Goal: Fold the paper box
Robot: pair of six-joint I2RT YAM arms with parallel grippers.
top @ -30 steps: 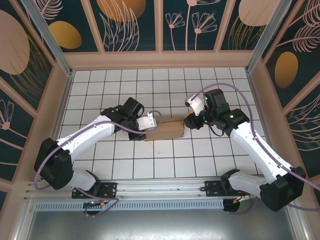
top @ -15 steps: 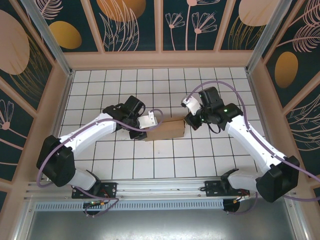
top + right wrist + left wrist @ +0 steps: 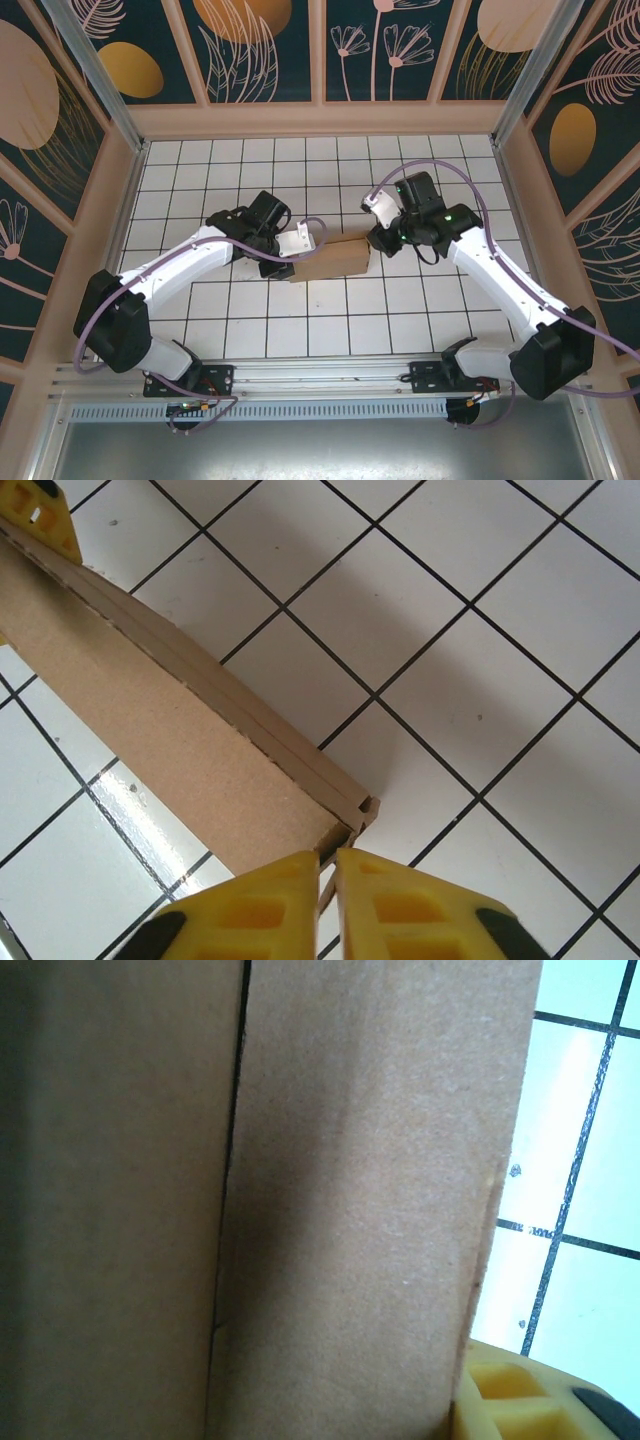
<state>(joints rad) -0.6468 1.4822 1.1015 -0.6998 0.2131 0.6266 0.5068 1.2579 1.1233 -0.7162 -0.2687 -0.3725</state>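
Observation:
The paper box (image 3: 335,259) stands as a long brown box with raised sides on the white tiled floor between the two arms. My left gripper (image 3: 291,266) is at its left end. In the left wrist view the brown cardboard (image 3: 350,1210) sits right against the camera, with one yellow finger (image 3: 510,1400) beside its edge and the other finger hidden. My right gripper (image 3: 373,246) is at the right end. Its yellow fingertips (image 3: 290,880) are closing on a thin flap at the box's (image 3: 170,730) corner. The left gripper's yellow finger (image 3: 40,515) rests at the far end.
White tiles with black grout (image 3: 330,330) spread all round the box. Patterned walls with wooden frames (image 3: 320,115) close in the back and both sides. A metal rail (image 3: 320,380) carries the arm bases at the near edge.
The right arm's wrist and forearm have swung slightly left and back while its gripper stays at the box's right end. The box and the left arm have barely moved.

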